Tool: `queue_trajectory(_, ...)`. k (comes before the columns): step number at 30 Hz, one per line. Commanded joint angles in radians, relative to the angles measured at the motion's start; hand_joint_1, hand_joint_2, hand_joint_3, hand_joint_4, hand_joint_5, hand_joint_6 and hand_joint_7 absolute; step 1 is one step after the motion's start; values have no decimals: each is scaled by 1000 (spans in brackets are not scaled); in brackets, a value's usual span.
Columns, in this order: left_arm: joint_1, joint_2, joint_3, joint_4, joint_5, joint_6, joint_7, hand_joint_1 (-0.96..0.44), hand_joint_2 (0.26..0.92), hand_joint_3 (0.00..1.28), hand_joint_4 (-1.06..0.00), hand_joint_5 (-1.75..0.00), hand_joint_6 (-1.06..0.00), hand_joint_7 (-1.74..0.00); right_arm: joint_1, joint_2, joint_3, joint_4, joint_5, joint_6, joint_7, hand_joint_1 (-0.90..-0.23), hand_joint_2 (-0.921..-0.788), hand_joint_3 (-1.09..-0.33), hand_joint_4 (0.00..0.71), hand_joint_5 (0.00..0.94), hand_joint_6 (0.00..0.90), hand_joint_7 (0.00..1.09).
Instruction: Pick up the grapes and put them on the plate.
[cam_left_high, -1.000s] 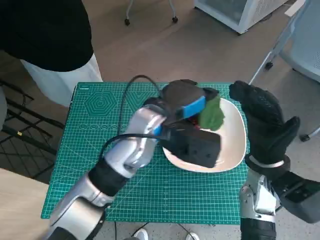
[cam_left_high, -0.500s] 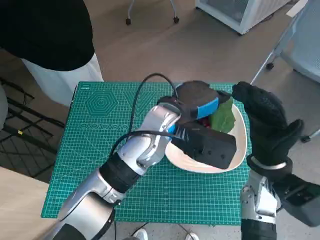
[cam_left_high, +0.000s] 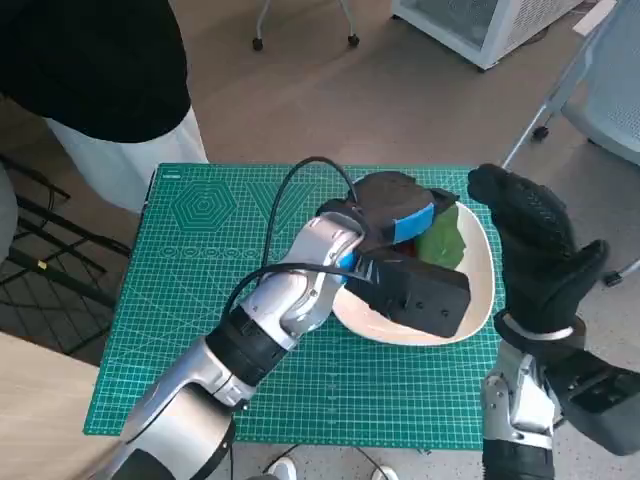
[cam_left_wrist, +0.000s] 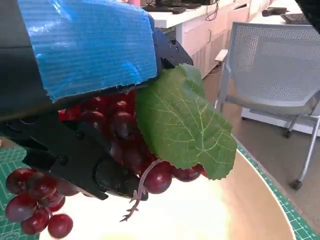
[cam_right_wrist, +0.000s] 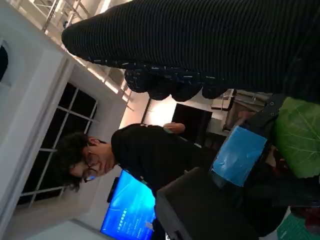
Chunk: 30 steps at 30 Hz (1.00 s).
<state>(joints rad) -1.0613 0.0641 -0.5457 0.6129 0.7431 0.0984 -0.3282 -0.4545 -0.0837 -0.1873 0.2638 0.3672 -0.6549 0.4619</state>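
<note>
Left hand (cam_left_wrist: 75, 150): clutching the grapes (cam_left_wrist: 125, 145) over the plate (cam_left_high: 478, 290).
Right hand (cam_left_high: 535, 250): spread, idle.
Handling: soft, floppy; best held by the stem.

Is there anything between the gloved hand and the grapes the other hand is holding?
Only the plate's bare rim and open air, in the head view. The right hand hangs beside the plate, apart from the grapes and their leaf.

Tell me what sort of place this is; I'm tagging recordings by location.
Probably an office or lab: a green cutting mat covers the small table, a mesh office chair stands on the bare floor, and desks line the wall behind.
</note>
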Motion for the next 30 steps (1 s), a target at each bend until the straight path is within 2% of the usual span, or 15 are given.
queue_trajectory(1, -20, -16, 9, 35, -26, -28, 26, 2, 921, 309, -387, -1493, -384, -1418, 9, 3, 5, 22, -3, 5, -6, -433, -921, -531, 338, 2, 111, 438)
queue_trajectory(2, -22, -18, 11, 47, -31, -31, 31, 19, 917, 327, -375, -1505, -359, -1400, 9, 3, 5, 24, -3, 5, -6, -434, -921, -531, 337, 2, 111, 438)
queue_trajectory(3, -24, -21, 13, 58, -35, -33, 35, 62, 907, 348, -375, -1514, -343, -1278, 8, 3, 5, 26, -2, 5, -6, -434, -921, -531, 337, 2, 112, 437)
queue_trajectory(5, -27, -28, 15, 81, -41, -34, 46, 185, 896, 351, -404, -1508, -330, -839, 7, 3, 5, 29, -2, 5, -5, -435, -921, -531, 337, 2, 112, 437)
queue_trajectory(6, -28, -31, 16, 91, -42, -33, 52, 170, 895, 321, -398, -1396, -335, -600, 7, 3, 5, 30, -1, 5, -5, -435, -921, -531, 337, 2, 112, 436)
queue_trajectory(7, -27, -32, 15, 97, -43, -32, 58, 91, 902, 267, -385, -1193, -337, -424, 7, 3, 6, 32, -1, 5, -5, -435, -921, -531, 337, 2, 112, 436)
queue_trajectory(10, -21, -32, 8, 103, -38, -31, 74, -295, 913, 138, -294, -469, -325, -145, 7, 4, 8, 33, -3, 4, -6, -436, -921, -531, 338, 2, 113, 435)
queue_trajectory(13, -15, -27, -3, 111, -26, -36, 93, -559, 918, 151, -221, -154, -295, -47, 7, 5, 11, 33, -6, 5, -8, -437, -921, -530, 337, 2, 113, 435)
queue_trajectory(18, -2, -9, -6, 125, -32, -71, 116, -761, 921, 377, -181, -26, -243, -9, 7, 2, 13, 31, -9, 6, -11, -434, -921, -531, 337, 1, 112, 435)
queue_trajectory(23, 19, 13, 19, 143, -69, -127, 135, -834, 921, 608, -149, -4, -207, -1, 10, 0, 13, 29, -11, 5, -11, -431, -921, -534, 336, 1, 112, 435)
queue_trajectory(30, 26, 22, 44, 168, -106, -167, 146, -823, 921, 685, -120, 0, -196, 0, 10, 0, 12, 31, -11, 5, -9, -426, -921, -536, 336, 1, 111, 435)
